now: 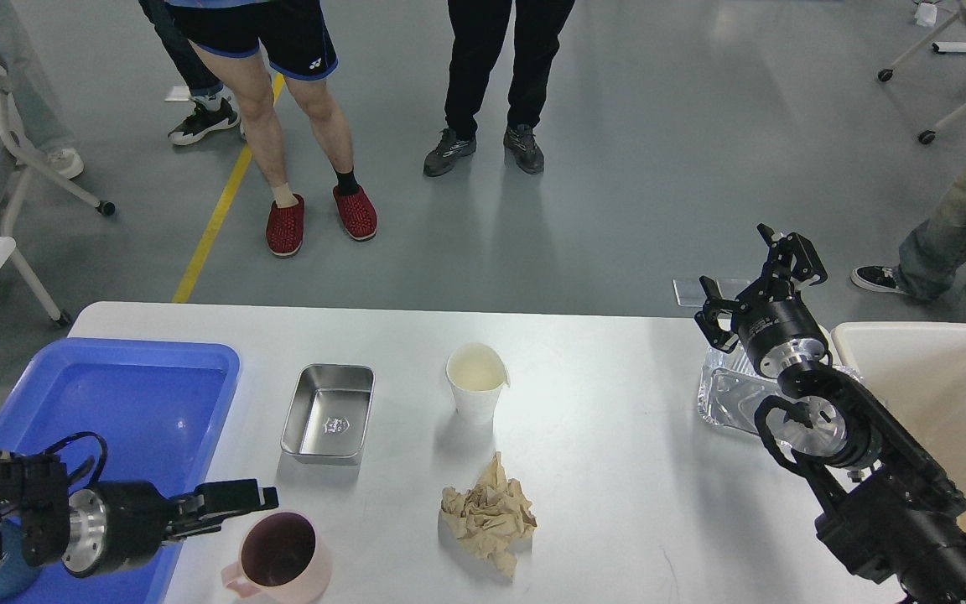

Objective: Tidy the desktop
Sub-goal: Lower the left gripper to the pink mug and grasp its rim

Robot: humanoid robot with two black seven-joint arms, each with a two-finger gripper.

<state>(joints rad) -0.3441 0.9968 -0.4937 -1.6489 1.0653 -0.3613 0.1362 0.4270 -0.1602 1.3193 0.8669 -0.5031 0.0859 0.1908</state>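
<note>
On the bench [617, 470], whose long axis runs left to right, a steel tray [329, 413] and a paper cup [477, 380] are seen empty; a pink mug [280, 558] looks dark inside. A crumpled napkin [490, 513] lies near. The foil container [730, 393] is partly hidden by the right pincer [758, 270], spread wide. The left pincer [236, 499] appears pressed together, holding nothing.

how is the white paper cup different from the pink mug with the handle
The white paper cup has no handle and a dented, bent rim; the pink mug has a handle on its left and a round rim. The cup's inside is pale cream, the mug's dark. The cup stands mid-desktop; the mug sits at the near edge by the left gripper. Both stand upright, open side up.
</note>
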